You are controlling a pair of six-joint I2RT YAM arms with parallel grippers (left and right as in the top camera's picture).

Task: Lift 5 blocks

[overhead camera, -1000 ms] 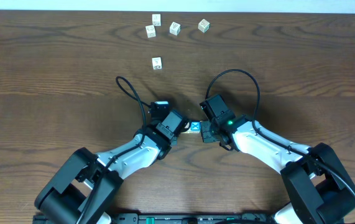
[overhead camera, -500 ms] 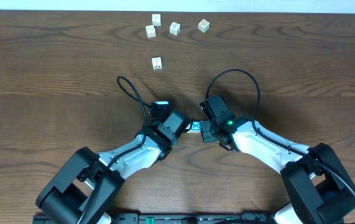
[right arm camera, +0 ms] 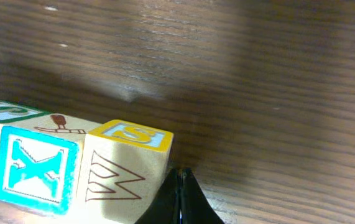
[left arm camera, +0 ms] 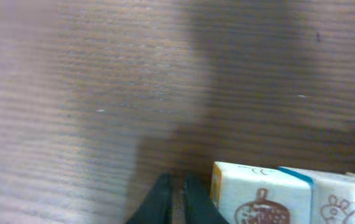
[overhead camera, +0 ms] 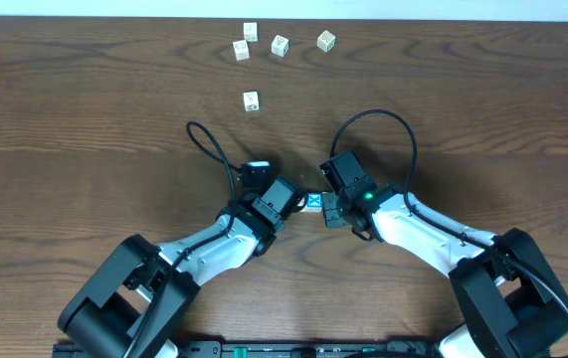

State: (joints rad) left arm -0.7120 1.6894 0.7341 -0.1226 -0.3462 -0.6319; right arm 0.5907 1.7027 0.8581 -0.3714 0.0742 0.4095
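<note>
Overhead: left gripper (overhead camera: pixel 297 205) and right gripper (overhead camera: pixel 325 208) faced each other nose to nose mid-table (overhead camera: pixel 85 119). The blocks (overhead camera: pixel 310 204) sat between them, only the X block (overhead camera: pixel 313 202) showing. Loose cubes (overhead camera: pixel 280 45) lay scattered, two of them nearly touching, near the far edge.

Left wrist: fingers (left arm camera: pixel 158 202) were slightly open w/ nothing between them, tips just beside the row's end, a brown-picture block (left arm camera: pixel 261 200).

Right wrist: jaws fully closed and empty, tips up against the W block (right arm camera: pixel 124 177), yellow S on top, X block touching its other side.

Couldn't tell if the row was off the table.
</note>
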